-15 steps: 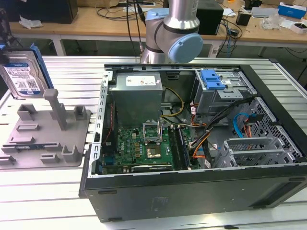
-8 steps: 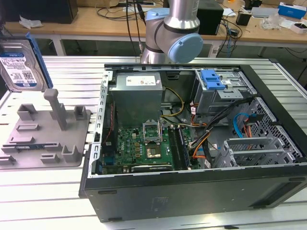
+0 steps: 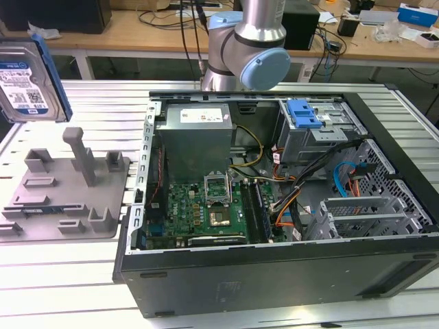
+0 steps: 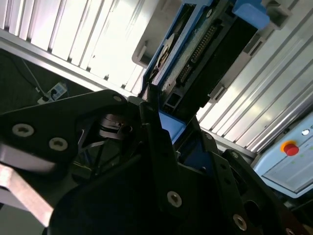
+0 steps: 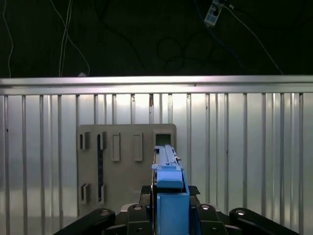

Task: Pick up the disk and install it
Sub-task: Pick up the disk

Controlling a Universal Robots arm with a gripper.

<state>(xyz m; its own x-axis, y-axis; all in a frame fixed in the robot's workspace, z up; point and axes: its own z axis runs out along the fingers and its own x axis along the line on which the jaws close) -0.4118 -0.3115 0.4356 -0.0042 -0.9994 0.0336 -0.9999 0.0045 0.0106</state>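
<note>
1. Black metal pincer (image 5: 169, 190): it is clenching on the disk, its jaws pressing against the two opposite sides, as both wrist views are showing.
2. Disk (image 5: 168, 161): this flat rectangular silver metal hard drive with a white-and-blue label, framed by a blue plastic carrier bracket, is hanging edge-on between the jaws, raised clear of everything under it. In the exterior view the disk (image 3: 27, 82) is facing the camera with its label.
3. Grey plastic fixture tray (image 5: 124, 186) with upright posts: it is lying beneath the pincer, apart from the disk.
4. Ribbed silver aluminium table (image 5: 244, 161): it is carrying the tray and is spreading out beneath the pincer.
5. Open black metal computer case (image 3: 274, 274): it is lying on the table well apart from the pincer, on the exterior view's right of the tray, and is exposing a green circuit board (image 3: 199, 205).
6. Blue plastic latch (image 3: 304, 113) atop a grey metal drive cage (image 3: 302, 144): both are sitting inside the case, well apart from the pincer.
</note>
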